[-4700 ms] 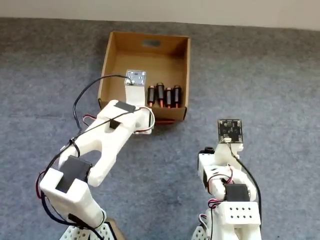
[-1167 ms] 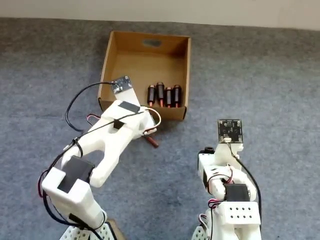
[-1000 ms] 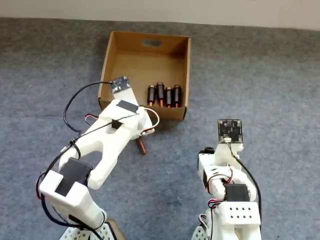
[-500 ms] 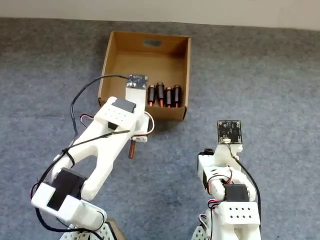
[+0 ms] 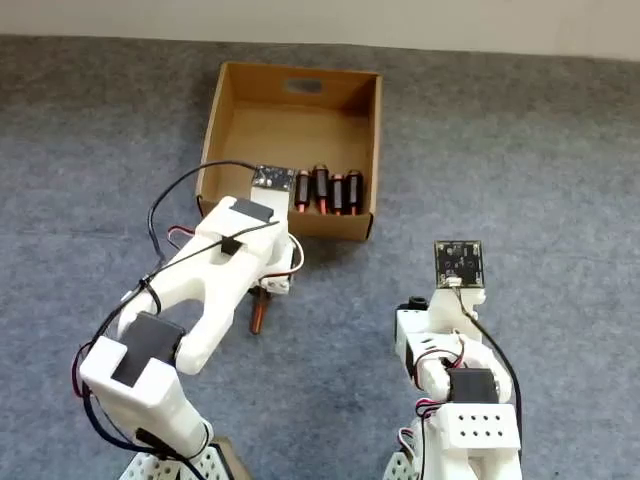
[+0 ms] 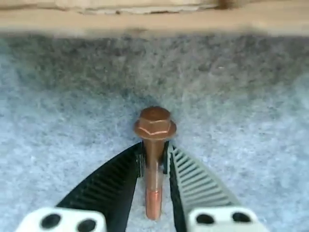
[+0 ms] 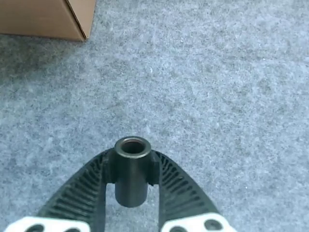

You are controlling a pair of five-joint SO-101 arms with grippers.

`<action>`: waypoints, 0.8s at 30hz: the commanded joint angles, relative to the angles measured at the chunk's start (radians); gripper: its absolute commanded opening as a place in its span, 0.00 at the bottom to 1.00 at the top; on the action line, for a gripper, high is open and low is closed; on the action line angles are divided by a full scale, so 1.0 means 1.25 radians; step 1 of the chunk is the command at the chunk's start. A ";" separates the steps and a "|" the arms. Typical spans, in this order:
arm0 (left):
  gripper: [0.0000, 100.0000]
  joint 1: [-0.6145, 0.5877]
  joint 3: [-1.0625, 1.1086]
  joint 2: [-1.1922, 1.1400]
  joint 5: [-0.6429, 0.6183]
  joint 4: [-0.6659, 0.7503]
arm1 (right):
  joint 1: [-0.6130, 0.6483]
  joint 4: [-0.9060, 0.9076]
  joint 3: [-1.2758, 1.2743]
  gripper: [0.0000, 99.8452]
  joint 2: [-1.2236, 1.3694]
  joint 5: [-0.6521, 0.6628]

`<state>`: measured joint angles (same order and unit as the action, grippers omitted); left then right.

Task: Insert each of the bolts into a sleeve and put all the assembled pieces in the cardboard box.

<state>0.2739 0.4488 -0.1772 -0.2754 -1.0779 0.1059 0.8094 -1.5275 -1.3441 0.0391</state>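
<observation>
As seen from the left wrist camera, the left tool (image 6: 154, 158) is pinching a copper-coloured bolt (image 6: 154, 126) by its shank. Both ribbed black fingers (image 6: 118, 179) press against the shank from opposite sides. The flanged hex head projects just beyond the fingertips. The threaded end lies back between the fingers, toward the wrist. From above, the bolt hangs under the left arm (image 5: 215, 290), over the grey, carpet-like counter (image 5: 530, 150). It is just outside the near wall of the cardboard box (image 5: 292, 82). Whether the bolt touches the counter cannot be told.

The right tool (image 7: 130, 166) is pinching a dark cylindrical sleeve (image 7: 131, 186). Its fingers (image 7: 87, 186) close on the sides of the sleeve near the open end. The open bore faces the wrist camera, and the other end sits back between the fingers. Grey counter lies beyond the sleeve, with one corner of the box farther off. From above, the right arm (image 5: 455, 375) stands folded close to its base, to the right of the box and well apart from it.

The box sits open-topped on the counter, ahead of the left arm. Four assembled pieces (image 5: 328, 190) lie inside it, side by side, along the near wall toward the right-hand corner. Each shows a dark sleeve with copper-coloured metal protruding.
</observation>
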 commanded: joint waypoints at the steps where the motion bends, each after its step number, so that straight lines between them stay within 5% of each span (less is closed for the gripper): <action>1: 0.12 0.010 -0.021 -0.004 0.002 0.058 | -0.004 -0.015 0.006 0.01 -0.012 -0.002; 15: 0.12 -0.003 -0.036 -0.012 0.005 0.095 | -0.004 -0.015 0.004 0.01 -0.012 -0.002; 19: 0.01 -0.002 -0.030 -0.012 0.004 0.093 | -0.004 -0.015 0.004 0.01 -0.012 -0.002; 24: 0.01 -0.006 -0.008 -0.003 0.000 0.096 | -0.001 -0.015 0.003 0.01 -0.012 -0.002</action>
<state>0.2785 0.4519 -0.1864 -0.2739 -1.0042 0.1059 0.8094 -1.5275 -1.3441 0.0391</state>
